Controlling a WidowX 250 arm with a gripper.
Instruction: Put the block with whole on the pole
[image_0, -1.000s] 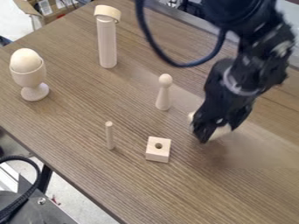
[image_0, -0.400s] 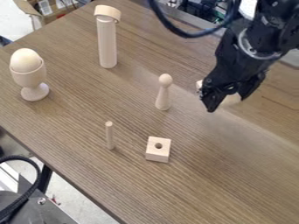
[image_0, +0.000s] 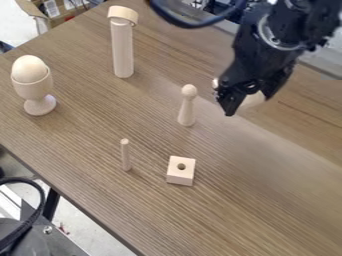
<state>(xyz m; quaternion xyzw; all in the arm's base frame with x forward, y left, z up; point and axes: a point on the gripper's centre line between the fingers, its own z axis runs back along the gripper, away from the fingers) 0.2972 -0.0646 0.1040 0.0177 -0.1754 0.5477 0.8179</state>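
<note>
Wooden block (image_0: 180, 171), one, pale, squarish, with a round hole in its upper face: resting on the brown wood-grain table (image_0: 254, 210), in the near middle of the scene, apart from its neighbours and off the pole. Slender wooden pole (image_0: 125, 155), one, plain and round: standing upright just to the left of the block, a short gap between the two. Wooden peg figure (image_0: 187, 110), one, ball-headed, flaring toward its foot: upright, farther back than the block and to the right of the pole. Black two-finger gripper (image_0: 248, 104), one, on its black robot arm (image_0: 284, 30): hanging down over the far right part of the table, to the right of the peg figure; a pale patch, unidentified, shows at its lower end; whether the claw is open, closed or gripping that piece cannot be told. Tall wooden cylinder (image_0: 122, 50), one: upright, far left of centre, its top bearing a wider pale ring (image_0: 123, 14). Wooden egg cup (image_0: 33, 89), one, stemmed, on a round foot: at the left, with a pale wooden egg (image_0: 29, 69) seated in its bowl. Cardboard box (image_0: 65, 15), one: beyond the table, far left corner. Black cable (image_0: 41, 212), one, curved: near left corner, beside the table.
</note>
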